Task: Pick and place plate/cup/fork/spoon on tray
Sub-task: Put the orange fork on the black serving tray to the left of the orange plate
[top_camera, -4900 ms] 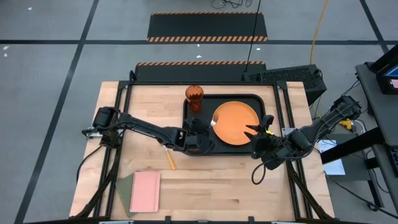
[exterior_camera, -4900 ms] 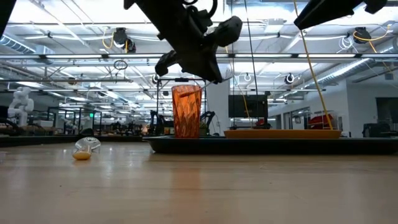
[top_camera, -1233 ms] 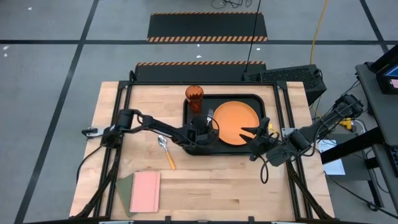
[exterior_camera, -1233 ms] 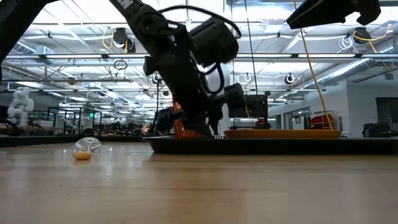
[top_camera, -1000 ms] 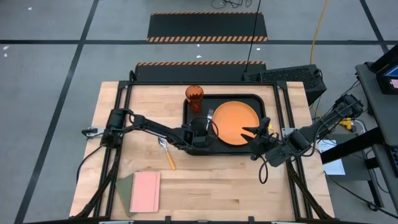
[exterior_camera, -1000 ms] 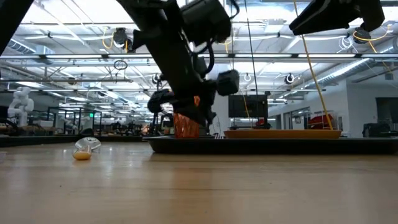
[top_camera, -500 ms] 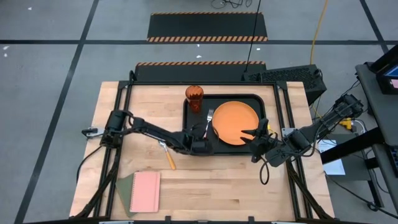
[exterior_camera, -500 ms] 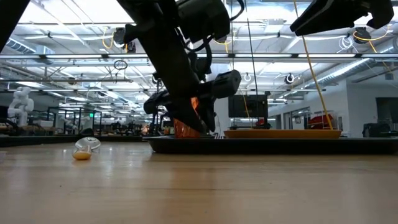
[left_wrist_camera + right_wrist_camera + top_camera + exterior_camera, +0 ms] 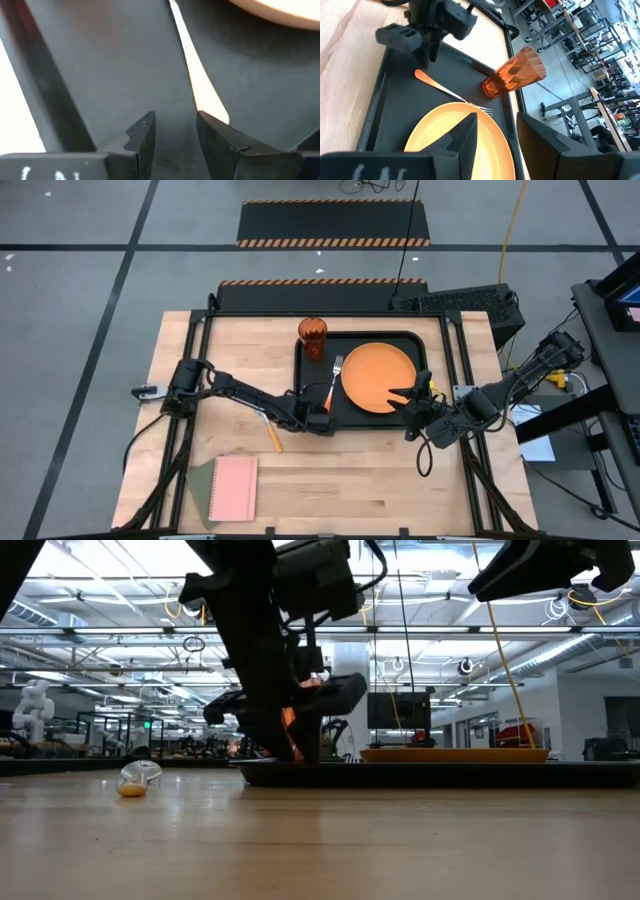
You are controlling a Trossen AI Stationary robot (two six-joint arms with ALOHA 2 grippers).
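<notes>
Starting at your left, the spoon point(image 9: 268, 427) lies on the bare wood short of the tray point(image 9: 306, 408), with the pink notebook point(image 9: 233, 488) nearer the table's front edge, and your left gripper point(image 9: 322, 418) sits low over the tray's near-left corner, fingers parted and empty just off the end of the fork's handle. The fork point(image 9: 333, 380) lies flat in the tray beside the plate point(image 9: 378, 376), tines toward the cup point(image 9: 312, 338) at the far-left corner. At your right, the right gripper point(image 9: 412, 402) hovers spread open at the plate's near-right edge, holding nothing.
</notes>
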